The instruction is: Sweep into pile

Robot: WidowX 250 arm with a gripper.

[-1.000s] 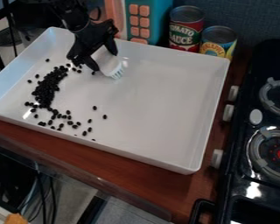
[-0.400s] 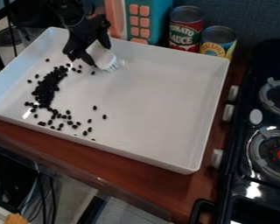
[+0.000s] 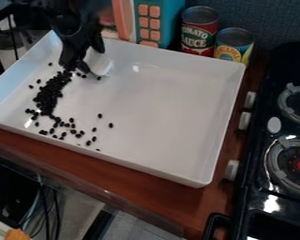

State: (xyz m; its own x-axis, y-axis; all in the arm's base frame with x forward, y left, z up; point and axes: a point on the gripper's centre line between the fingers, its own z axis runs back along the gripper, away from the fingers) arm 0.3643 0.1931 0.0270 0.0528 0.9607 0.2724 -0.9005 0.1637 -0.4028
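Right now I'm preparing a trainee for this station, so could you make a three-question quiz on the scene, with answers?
1. True or false: the black beans are all gathered in one tight pile, with no strays.
2. How many cans stand behind the tray? (a) one (b) two (c) four
3. Fill in the colour: the pincer holds a ____ tool.

Key: 1. false; 2. b; 3. white

Arm (image 3: 68, 21): ours comes in at the view's upper left.
Gripper (image 3: 88, 60): we hang it, black and two-fingered, pointing downward.
Fingers (image 3: 98, 44): we hold them apart.
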